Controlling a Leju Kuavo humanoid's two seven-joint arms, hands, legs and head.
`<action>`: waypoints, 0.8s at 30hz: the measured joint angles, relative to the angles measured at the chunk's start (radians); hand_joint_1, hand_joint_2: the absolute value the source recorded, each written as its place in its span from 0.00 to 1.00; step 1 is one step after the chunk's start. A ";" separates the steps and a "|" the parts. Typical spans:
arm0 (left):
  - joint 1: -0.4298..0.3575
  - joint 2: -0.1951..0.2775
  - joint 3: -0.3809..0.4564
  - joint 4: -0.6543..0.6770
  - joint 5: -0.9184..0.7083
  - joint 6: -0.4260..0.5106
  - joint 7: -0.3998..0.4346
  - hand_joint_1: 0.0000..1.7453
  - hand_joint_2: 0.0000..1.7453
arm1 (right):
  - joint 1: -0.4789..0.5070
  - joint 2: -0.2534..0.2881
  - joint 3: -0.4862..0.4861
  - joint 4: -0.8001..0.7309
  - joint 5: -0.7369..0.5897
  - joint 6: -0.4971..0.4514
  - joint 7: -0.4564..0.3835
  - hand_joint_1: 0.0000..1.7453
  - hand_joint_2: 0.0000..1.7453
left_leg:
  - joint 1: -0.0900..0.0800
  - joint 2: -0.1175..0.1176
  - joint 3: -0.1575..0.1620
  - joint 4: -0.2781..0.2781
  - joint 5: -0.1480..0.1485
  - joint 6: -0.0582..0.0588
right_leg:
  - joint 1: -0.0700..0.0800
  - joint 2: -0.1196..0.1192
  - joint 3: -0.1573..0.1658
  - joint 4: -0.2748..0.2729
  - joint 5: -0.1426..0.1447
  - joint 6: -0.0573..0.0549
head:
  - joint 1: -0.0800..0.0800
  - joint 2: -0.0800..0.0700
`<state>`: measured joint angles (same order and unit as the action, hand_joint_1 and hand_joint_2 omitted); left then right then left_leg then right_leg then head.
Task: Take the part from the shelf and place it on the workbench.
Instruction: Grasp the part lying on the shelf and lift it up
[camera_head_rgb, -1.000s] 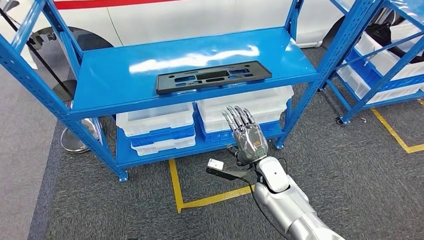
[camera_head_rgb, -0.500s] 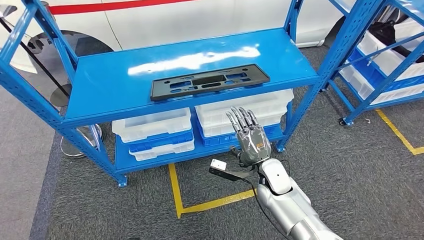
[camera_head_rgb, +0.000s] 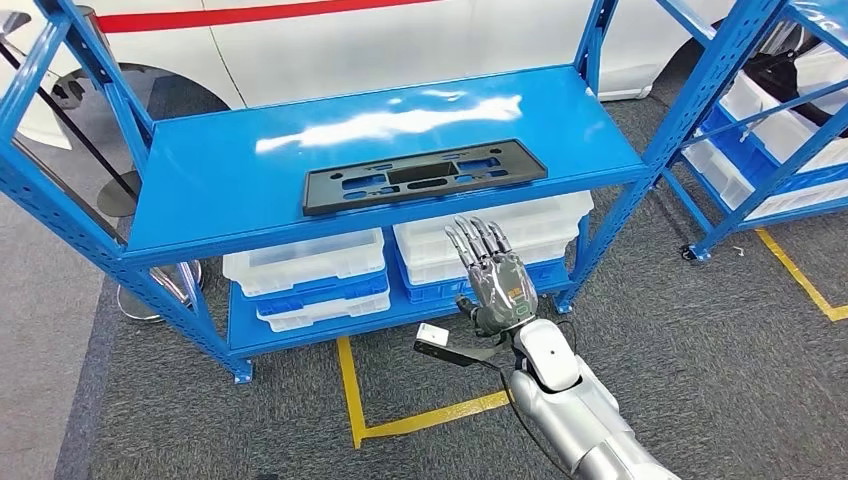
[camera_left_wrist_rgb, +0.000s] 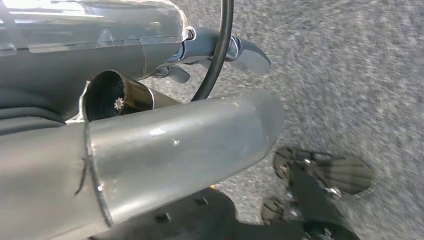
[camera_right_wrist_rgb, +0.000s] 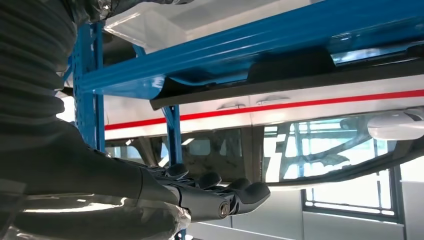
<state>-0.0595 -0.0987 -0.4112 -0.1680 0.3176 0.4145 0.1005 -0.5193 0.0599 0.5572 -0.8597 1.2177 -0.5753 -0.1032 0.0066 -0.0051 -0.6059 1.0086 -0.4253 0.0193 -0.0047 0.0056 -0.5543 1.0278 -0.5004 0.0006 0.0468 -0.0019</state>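
In front of the shelf (camera_head_rgb: 380, 205) edge and above its height, your right hand (camera_head_rgb: 492, 275) was open and empty; the black part (camera_head_rgb: 425, 175) lay flat near that edge, and you were already high enough to reach in.

Right hand (camera_head_rgb: 492, 272) raised — fingers extended

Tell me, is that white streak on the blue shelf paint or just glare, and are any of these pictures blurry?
Glare: in the head view a bright reflection smears across the glossy shelf behind the sharp black part. The left wrist view's carpet looks motion-blurred. The right wrist view is backlit, leaving the right hand dark.
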 joint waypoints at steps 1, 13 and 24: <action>0.001 0.000 0.000 0.000 0.000 0.000 0.000 0.00 0.00 | -0.001 0.000 0.000 -0.002 0.000 0.000 0.000 0.00 1.00 | 0.003 0.001 0.006 -0.005 -0.001 0.005 | 0.001 0.000 -0.008 0.020 -0.012 0.005 | 0.001 0.000; -0.003 -0.006 0.000 0.000 0.000 0.000 0.000 0.00 0.00 | 0.015 0.002 0.000 -0.011 0.005 0.017 -0.010 0.00 1.00 | 0.000 -0.002 0.067 -0.002 -0.062 -0.009 | 0.000 -0.001 -0.077 0.015 0.069 -0.001 | 0.002 0.000; 0.000 -0.007 0.000 0.000 0.000 -0.001 -0.002 0.00 0.00 | 0.018 0.017 0.005 -0.016 0.014 0.028 -0.021 0.00 1.00 | 0.004 0.000 -0.078 0.191 -0.064 -0.030 | 0.001 0.003 -0.015 0.001 0.024 -0.038 | 0.001 0.000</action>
<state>-0.0591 -0.1061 -0.4116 -0.1678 0.3172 0.4135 0.0980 -0.5016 0.0767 0.5619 -0.8759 1.2319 -0.5469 -0.1240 0.0106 -0.0047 -0.6838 1.1994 -0.4896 -0.0105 -0.0033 0.0084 -0.5689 1.0285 -0.4763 -0.0378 0.0475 -0.0019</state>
